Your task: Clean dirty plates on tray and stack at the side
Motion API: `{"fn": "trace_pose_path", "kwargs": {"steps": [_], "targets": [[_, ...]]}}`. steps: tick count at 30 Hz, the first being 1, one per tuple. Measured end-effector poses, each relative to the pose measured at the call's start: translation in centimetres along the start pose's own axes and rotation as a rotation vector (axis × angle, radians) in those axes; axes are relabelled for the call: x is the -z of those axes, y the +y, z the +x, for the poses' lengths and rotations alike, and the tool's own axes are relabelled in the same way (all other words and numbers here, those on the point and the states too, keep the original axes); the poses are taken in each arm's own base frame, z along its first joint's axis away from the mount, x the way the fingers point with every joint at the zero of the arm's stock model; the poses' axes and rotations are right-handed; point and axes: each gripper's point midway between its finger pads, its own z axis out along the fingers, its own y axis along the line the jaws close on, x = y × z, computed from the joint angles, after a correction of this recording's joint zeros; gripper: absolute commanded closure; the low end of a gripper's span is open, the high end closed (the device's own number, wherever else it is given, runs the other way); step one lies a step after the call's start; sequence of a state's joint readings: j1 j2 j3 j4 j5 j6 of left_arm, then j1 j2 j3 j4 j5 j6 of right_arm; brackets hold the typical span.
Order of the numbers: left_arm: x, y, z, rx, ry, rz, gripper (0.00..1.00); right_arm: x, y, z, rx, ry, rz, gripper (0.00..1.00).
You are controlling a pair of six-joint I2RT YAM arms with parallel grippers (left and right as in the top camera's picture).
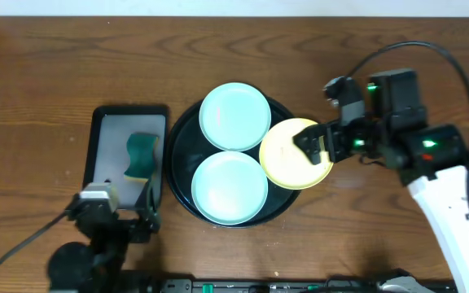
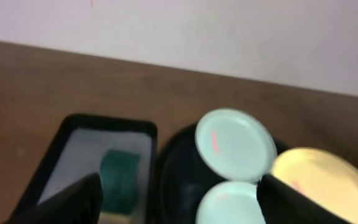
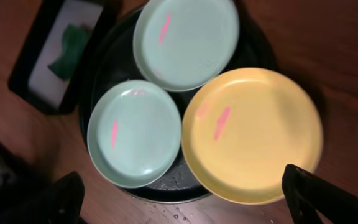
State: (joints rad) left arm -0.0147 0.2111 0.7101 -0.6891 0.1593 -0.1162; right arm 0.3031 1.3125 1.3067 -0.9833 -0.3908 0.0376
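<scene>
Step, likely: first pickup | right gripper (image 1: pixel 316 146), jaws spread, over yellow plate (image 1: pixel 279 159) | left gripper (image 1: pixel 141 213) spread | next: pinch rim

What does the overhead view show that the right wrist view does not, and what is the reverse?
Only the overhead view shows the right arm, with the right gripper open above the yellow plate. Only the right wrist view shows a pink smear on each plate; from overhead the plates look clean. Both show the far mint plate, the near mint plate, the yellow plate, the round black tray and the small tray with the green sponge.
</scene>
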Motion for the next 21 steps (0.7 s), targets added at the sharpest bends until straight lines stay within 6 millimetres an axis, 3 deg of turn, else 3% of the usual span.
{"fn": "trace_pose_path", "kwargs": {"steps": [2, 3, 8, 11, 15, 21], "targets": [[1.2, -0.2, -0.5, 0.01, 0.101, -0.019, 0.2, -1.0, 0.7, 0.0, 0.025, 0.018, -0.006, 0.01], [2.1, -0.6, -2.1, 0.01, 0.177, -0.032, 0.2, -1.8, 1.3, 0.3, 0.038, 0.042, -0.02, 0.01], [3.9, -0.9, -2.5, 0.02, 0.545, -0.09, 0.2, -3.5, 2.7, 1.6, 0.047, 0.121, -0.056, 0.3], [2.9, -0.9, -3.0, 0.033, 0.7, -0.114, 0.2, -4.5, 3.0, 2.6, 0.038, 0.178, -0.065, 0.36], [1.4, -1.4, -1.4, 0.084, 0.88, -0.089, 0.2, -6.2, 3.5, 3.6, 0.036, 0.241, -0.07, 0.49], [-0.7, -2.1, 0.3, 0.135, 1.035, -0.049, 0.65, -9.5, 3.5, 5.3, 0.042, 0.341, -0.046, 0.53]]}}
